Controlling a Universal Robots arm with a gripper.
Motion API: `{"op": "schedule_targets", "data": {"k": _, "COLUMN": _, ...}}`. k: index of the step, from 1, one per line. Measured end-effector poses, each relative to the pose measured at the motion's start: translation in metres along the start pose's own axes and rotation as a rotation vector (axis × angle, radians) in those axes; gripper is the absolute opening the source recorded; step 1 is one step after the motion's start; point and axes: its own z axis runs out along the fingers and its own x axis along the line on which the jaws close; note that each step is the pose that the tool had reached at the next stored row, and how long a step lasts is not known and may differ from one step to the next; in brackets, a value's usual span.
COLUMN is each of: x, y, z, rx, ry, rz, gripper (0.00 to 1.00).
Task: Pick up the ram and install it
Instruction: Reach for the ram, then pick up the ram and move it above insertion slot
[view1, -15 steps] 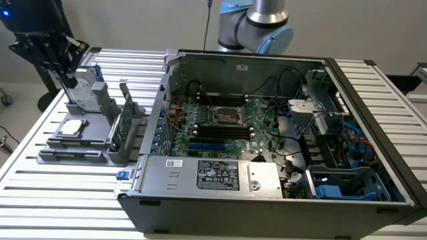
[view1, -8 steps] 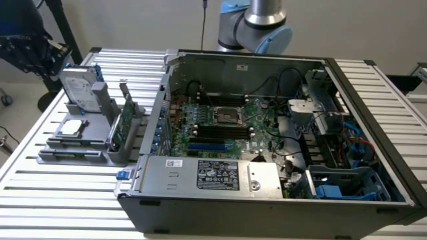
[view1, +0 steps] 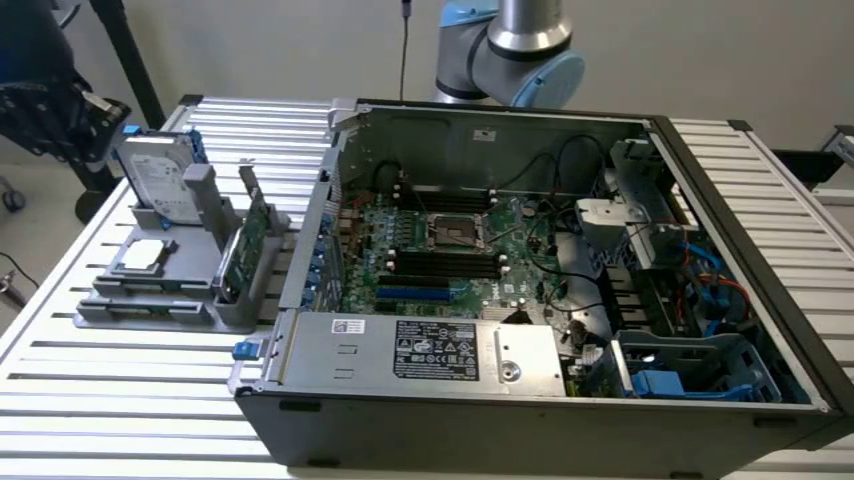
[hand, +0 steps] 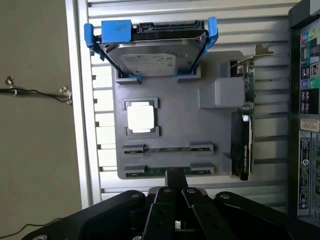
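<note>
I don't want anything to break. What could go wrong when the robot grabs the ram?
The ram is thin and sits beside a second stick in the tray, so the gripper might slip or catch the wrong one. The chip and card stand near and might get bumped.

Landmark: the parts holder (view1: 194, 280), standing on the worktop (view1: 120, 390).

- Computer case (view1: 534, 440): on the worktop just beside the holder, on the exterior view's right.
- Hard drive (view1: 160, 175): upright at the holder's far end.
- Processor chip (view1: 144, 257): flat in a recess mid-holder.
- Ram (hand: 145, 174): on its long edge in a slot at the holder's near end.
- Expansion card (view1: 247, 250): upright along the holder's case-side edge.
- Robot arm (view1: 514, 45): well behind the holder, beyond the case.
</note>
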Motion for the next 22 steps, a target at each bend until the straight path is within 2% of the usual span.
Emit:
{"op": "schedule_targets", "data": {"k": 13, "x": -0.002, "y": -0.0127, "z": 0.0048, "rx": 0.0007, "ry": 0.0024, "rz": -0.043, "gripper": 0.11}}
{"op": "schedule_targets", "data": {"k": 22, "x": -0.002, "y": -0.013, "z": 0.0051, "rx": 0.0006, "ry": 0.0023, "rz": -0.043, "gripper": 0.11}}
